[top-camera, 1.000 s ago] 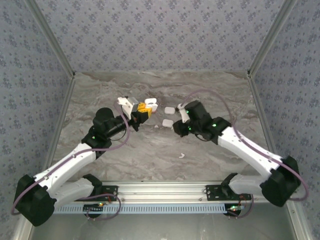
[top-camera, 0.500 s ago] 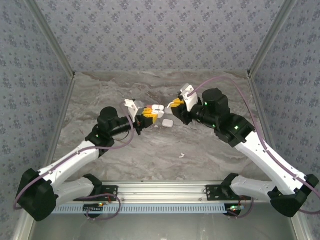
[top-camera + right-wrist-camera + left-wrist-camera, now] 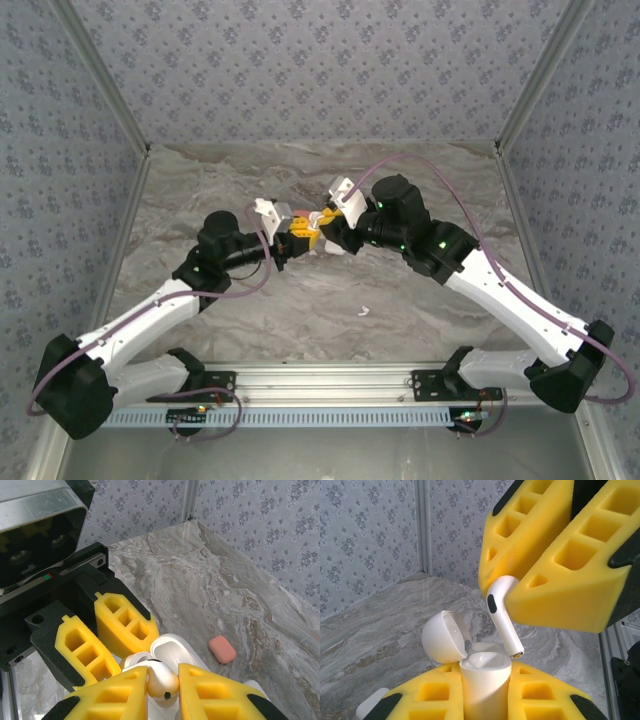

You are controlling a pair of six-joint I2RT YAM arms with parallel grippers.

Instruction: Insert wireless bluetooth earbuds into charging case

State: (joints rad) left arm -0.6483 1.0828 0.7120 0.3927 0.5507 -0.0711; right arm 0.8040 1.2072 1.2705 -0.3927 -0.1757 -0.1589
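Both arms meet at centre frame, earbud over open case.
Left arm (image 3: 160, 310) reaches up-right from lower left, right arm (image 3: 490, 285) up-left from lower right; left gripper (image 3: 299, 238) is clenched on the upright case (image 3: 485, 672), lid tipped open leftward; right gripper (image 3: 328, 219) pinches a white earbud (image 3: 502, 615) by its head, stem slanting down, tip just beside the case's rim.

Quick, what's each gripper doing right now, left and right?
The left gripper is closed on the open white charging case.
The right gripper is closed on a white earbud, with the stem angled down toward the case.
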